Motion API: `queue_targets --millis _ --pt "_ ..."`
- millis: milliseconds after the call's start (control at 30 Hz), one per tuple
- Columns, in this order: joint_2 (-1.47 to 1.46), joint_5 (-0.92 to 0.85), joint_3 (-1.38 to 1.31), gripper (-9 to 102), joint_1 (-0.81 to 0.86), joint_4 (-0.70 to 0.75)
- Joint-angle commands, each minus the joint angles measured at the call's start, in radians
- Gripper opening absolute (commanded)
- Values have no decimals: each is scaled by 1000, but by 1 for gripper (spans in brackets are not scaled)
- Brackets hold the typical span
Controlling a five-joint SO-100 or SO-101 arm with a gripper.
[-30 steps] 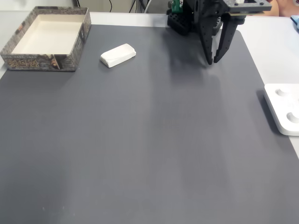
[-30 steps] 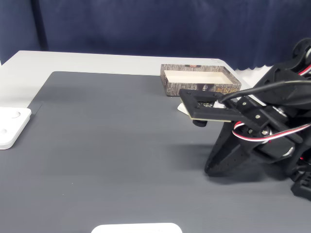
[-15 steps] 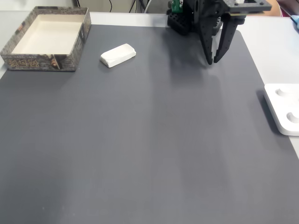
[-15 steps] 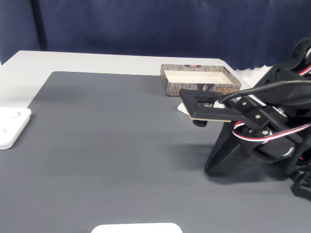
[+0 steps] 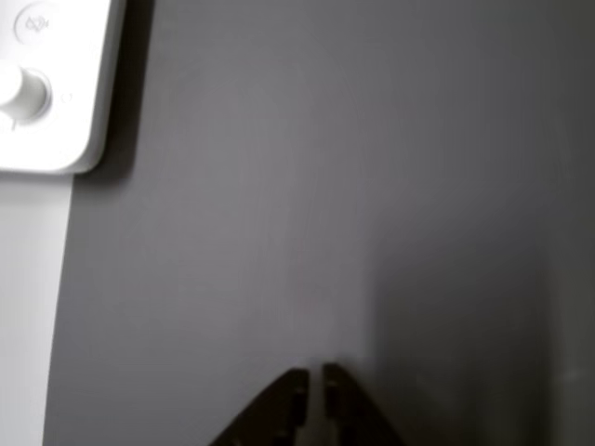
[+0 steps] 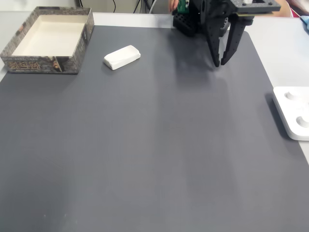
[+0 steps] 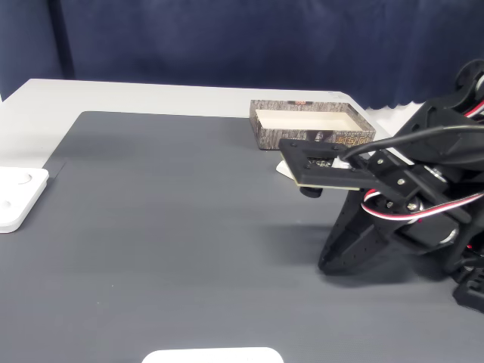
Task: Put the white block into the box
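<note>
Nearly closed and apparently empty, the hand (image 6: 218, 64) hangs well apart from the white block (image 6: 122, 57).

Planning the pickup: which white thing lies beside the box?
The small plain white block, just right of the box in a fixed view; the knobbed white device lies far right.

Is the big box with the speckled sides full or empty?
Empty. The shallow beige-floored box shows only bare floor, and the small white rounded block lies outside it on the grey mat.
</note>
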Motion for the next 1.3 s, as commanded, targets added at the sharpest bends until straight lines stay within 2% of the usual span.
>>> queue_targets --millis 0,533,667,833,1000,1267 --pt "35 -9 21 -2 12 3" --pt "26 0 21 -2 49 -2" --pt "-23 -51 -11 -2 55 -9" --pt "-221 -21 -160 -2 123 -3" --pt "-541 101 -400 -2 189 -5" --pt "-925 120 -792 -2 313 17"
